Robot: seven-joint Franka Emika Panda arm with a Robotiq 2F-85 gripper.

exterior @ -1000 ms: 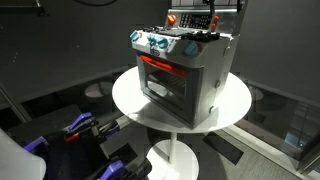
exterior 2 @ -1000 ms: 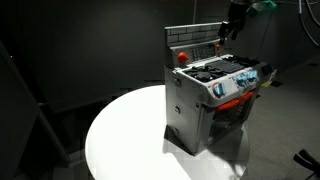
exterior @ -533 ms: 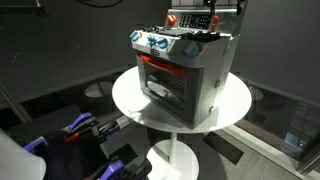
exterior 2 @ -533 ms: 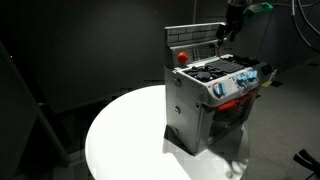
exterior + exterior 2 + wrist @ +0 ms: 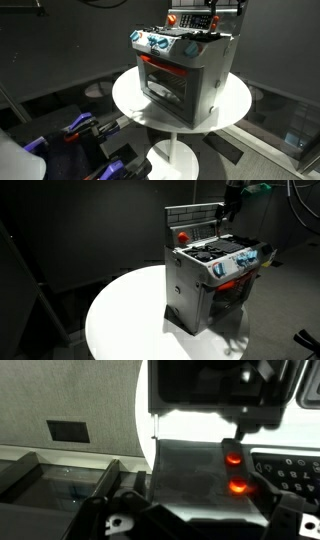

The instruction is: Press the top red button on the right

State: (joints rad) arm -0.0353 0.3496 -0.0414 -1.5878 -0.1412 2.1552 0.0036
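We hold the pincer [image 5: 224, 214] over the toy stove [image 5: 205, 275] on the table [image 5: 120, 310], because the top red button [image 5: 232, 458] sits there on the back panel; whether the pincer is open, we cannot tell.

Dim dark room; overhead light glares on white table [image 5: 120, 320]; wrist view blurred, overexposed top.
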